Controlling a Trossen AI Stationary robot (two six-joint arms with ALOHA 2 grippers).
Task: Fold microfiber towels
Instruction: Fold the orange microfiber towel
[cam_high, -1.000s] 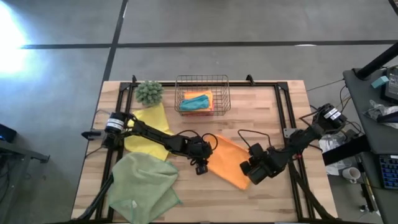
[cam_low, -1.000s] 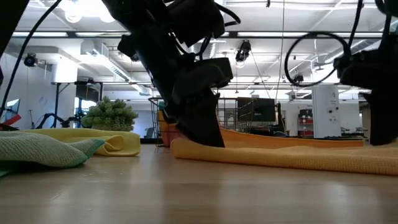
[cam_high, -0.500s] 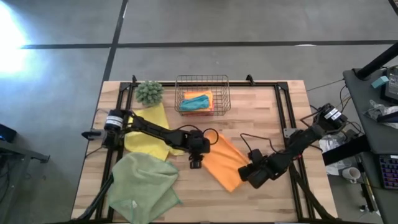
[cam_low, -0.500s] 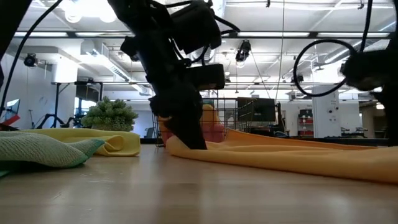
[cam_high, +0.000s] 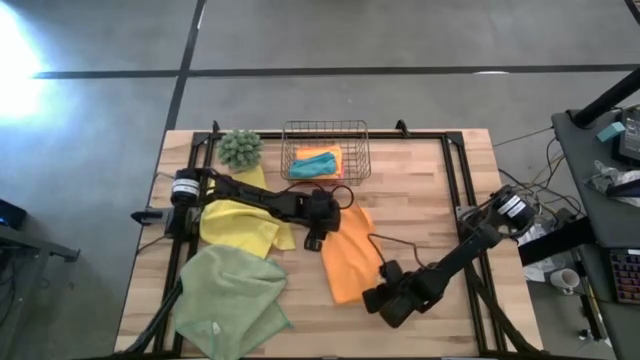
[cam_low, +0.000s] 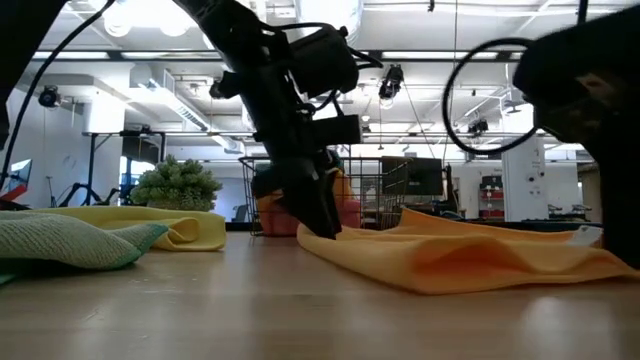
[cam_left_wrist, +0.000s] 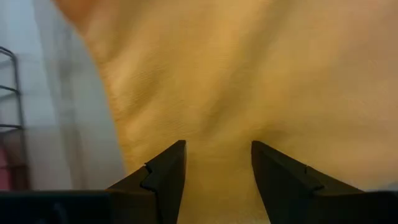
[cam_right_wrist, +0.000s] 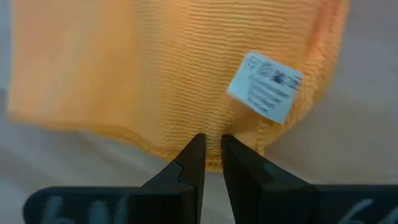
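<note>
1. High view: the left tool (cam_high: 312, 240) sits just past the counter's (cam_high: 420, 180) centre toward 12 o'clock, at the far end of the orange towel (cam_high: 347, 255). In the left wrist view its fingers (cam_left_wrist: 163, 176) stand apart with orange cloth between them; whether they pinch it I cannot tell.
2. The right tool (cam_right_wrist: 210, 158) is at the towel's near end, toward 5 o'clock from the centre. Its fingers are nearly together, clamped on the towel's hem beside a white care label (cam_right_wrist: 265, 85).
3. The orange towel lies at the counter's centre, running from 12 toward 6 o'clock, rumpled in the low view.
4. Against a second ago, the towel has swung from a slant toward 4 o'clock to nearly straight. The right tool has moved toward 7 o'clock, the left tool toward 12 o'clock.
5. The yellow towel (cam_high: 238, 222) lies at 9 o'clock and the sage green towel (cam_high: 232, 298) at 7 o'clock. A teal towel (cam_high: 313, 165) rests on another orange one in the wire basket (cam_high: 326, 128) at 12 o'clock.
</note>
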